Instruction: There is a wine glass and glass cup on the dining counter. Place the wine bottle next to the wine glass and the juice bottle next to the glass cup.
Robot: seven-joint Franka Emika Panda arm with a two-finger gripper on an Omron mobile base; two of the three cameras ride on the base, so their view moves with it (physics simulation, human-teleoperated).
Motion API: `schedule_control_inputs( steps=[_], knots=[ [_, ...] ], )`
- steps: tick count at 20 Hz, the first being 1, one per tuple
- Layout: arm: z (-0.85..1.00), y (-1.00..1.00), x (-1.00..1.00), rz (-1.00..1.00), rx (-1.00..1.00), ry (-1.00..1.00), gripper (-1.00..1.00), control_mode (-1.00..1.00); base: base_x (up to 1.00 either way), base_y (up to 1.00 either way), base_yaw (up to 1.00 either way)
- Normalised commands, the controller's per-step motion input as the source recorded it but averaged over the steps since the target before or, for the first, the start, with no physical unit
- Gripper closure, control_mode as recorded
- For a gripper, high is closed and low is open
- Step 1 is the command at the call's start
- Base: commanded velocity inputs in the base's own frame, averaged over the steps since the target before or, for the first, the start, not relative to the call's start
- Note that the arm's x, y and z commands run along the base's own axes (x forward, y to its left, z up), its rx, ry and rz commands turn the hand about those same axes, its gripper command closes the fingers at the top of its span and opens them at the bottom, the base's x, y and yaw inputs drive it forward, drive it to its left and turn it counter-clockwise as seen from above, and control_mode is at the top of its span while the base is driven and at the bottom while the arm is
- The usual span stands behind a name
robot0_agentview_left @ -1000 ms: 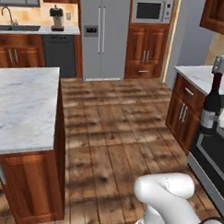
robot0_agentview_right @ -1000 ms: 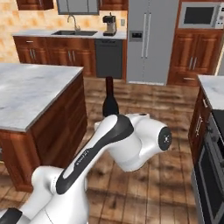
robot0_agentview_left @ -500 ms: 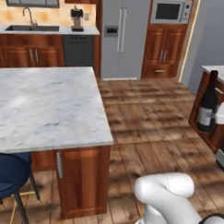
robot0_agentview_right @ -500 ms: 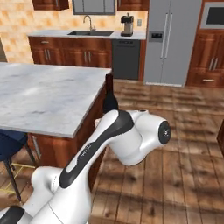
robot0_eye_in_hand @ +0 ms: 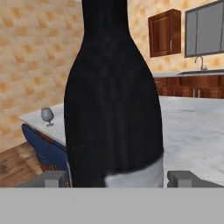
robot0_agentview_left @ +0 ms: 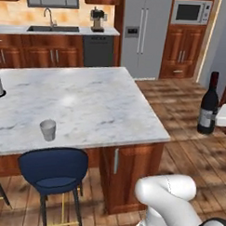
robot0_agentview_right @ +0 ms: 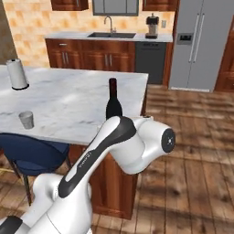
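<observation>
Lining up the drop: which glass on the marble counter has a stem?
The small smoky-grey glass at the counter's far corner; the whitish tumbler is stemless.

I can read no text anywhere. The wine bottle carries a pale label, but I see no letters on it.

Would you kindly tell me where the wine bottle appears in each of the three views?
Left base view: the wine bottle stands upright at the right edge, over the wood floor.
Right base view: centre, its neck and shoulders rising behind the white arm.
Hand view: its dark body spans the middle, close up.
Shared landmark: the marble dining counter.
</observation>
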Motion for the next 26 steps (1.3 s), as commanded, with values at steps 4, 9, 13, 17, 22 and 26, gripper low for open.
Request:
schedule_control_inputs(
  steps=[4,9,13,17,22,26],
  knots=[
    [0.0,0.0,0.0,0.0,0.0,0.0,1.0,1.0,0.0,1.0,0.0],
    [0.0,0.0,0.0,0.0,0.0,0.0,1.0,1.0,0.0,1.0,0.0],
    [0.0,0.0,0.0,0.0,0.0,0.0,1.0,1.0,0.01,1.0,0.0],
    [0.0,0.0,0.0,0.0,0.0,0.0,1.0,1.0,0.02,1.0,0.0],
    [0.0,0.0,0.0,0.0,0.0,0.0,1.0,1.0,0.06,1.0,0.0],
    [0.0,0.0,0.0,0.0,0.0,0.0,1.0,1.0,0.09,1.0,0.0]
  ],
)
